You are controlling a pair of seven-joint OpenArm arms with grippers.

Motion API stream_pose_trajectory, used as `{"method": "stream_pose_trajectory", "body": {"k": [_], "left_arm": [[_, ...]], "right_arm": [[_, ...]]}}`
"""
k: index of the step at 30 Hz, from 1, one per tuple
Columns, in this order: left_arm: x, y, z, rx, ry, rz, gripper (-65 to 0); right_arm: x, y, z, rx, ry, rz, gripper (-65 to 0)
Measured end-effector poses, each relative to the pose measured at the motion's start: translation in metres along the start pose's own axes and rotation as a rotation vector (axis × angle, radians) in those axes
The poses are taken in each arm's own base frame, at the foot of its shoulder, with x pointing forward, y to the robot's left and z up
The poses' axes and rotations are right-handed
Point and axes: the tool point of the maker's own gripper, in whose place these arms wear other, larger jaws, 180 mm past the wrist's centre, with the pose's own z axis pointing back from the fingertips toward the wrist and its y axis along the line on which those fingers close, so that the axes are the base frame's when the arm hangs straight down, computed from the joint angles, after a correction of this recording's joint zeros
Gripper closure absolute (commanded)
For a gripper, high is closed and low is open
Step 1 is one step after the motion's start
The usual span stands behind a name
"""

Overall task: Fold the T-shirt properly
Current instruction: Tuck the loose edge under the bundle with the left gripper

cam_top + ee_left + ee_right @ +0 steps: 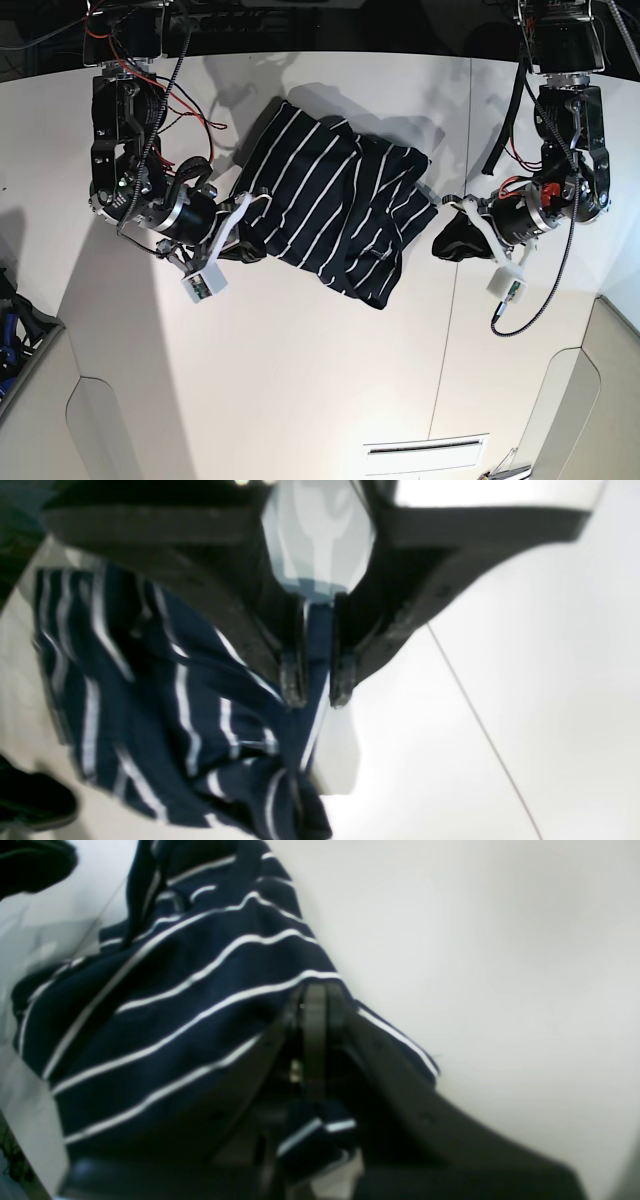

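The T-shirt, dark navy with thin white stripes, hangs bunched and sagging between my two grippers over the white table. In the base view my right gripper grips its left edge and my left gripper its right edge. In the left wrist view the left gripper has its black fingers pinched on a fold of the T-shirt, which hangs below and to the left. The right gripper is shut, with the T-shirt draped over its fingers and spreading left.
Thin seams cross the table top, one of them running diagonally in the left wrist view. A slot lies near the front edge. Cables hang beside the left arm. Dark clutter sits off the table's left edge.
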Motion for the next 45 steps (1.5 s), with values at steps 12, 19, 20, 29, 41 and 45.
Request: {"method": "stream_pose_trajectory", "body": {"k": [12, 19, 20, 29, 41, 45], "left_arm": [[-0.045, -0.055, 0.045, -0.155, -0.011, 0.135, -9.5], [-0.081, -0.085, 0.032, -0.22, 0.098, 0.136, -9.5], [-0.081, -0.085, 0.026, -0.213, 0.099, 0.127, -9.5], [-0.074, -0.055, -0.013, -0.118, 0.093, 0.108, -9.5], [-0.049, -0.016, -0.044, -0.055, 0.059, 0.131, -9.5], [-0.041, -0.014, -0.045, -0.054, 0.045, 0.125, -9.5]], "right_arm": [[-0.043, -0.018, -0.032, 0.009, 0.066, -0.12, 0.0], [-0.04, -0.016, -0.035, 0.035, 0.049, -0.158, 0.0], [-0.04, -0.016, -0.035, 0.039, 0.048, -0.164, 0.0], [-0.052, 0.006, -0.032, 0.134, 0.07, -0.256, 0.0], [-0.094, 0.052, -0.008, 0.223, 0.055, -0.357, 0.0], [-0.101, 0.063, 0.006, 0.219, 0.077, -0.323, 0.0]]}}
